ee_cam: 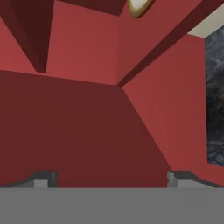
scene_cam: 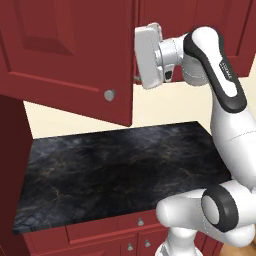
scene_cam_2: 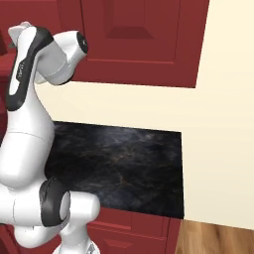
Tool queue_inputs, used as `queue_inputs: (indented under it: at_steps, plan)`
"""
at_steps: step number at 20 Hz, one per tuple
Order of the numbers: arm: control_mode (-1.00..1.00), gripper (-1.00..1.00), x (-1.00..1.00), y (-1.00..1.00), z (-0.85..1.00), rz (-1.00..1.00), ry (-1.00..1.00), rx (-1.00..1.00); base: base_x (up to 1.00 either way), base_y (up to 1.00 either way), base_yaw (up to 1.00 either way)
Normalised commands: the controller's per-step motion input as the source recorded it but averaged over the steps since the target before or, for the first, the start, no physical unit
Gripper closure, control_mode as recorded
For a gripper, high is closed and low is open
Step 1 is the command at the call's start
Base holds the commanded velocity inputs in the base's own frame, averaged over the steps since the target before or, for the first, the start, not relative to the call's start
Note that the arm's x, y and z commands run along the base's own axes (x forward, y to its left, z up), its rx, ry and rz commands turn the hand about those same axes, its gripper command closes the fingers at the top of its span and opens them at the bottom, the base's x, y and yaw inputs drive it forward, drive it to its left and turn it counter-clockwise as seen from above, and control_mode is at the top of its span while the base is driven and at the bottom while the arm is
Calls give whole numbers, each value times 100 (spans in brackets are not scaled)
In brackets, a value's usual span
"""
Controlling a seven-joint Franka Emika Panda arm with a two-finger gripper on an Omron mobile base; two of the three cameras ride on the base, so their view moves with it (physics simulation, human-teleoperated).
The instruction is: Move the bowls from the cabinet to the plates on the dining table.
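Red cabinet (scene_cam: 65, 55) door standing open, gripper (ee_cam: 111, 177) reaching inside with fingers spread wide, holding nothing, bowl (ee_cam: 139, 6) rim peeking above.

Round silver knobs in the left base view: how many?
4: one round silver knob on the open dark red cabinet door, three on red fronts below the counter. The arm may hide more.

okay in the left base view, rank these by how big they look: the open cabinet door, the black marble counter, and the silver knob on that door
1. black marble counter
2. open cabinet door, close behind; it runs off the frame and stands nearer the camera, so these two are unsure
3. silver knob, by far the smallest
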Motion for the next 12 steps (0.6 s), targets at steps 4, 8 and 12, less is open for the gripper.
queue_inputs:
  at_steps: [4,8,12]
  plan:
    - [-100,-100,14,30,0,0,0,0,0,0,0]
    - [-100,-100,29,42,-7,0,0,0,0,0,0]
    - [-100,-100,28,47,-1,0,0,0,0,0,0]
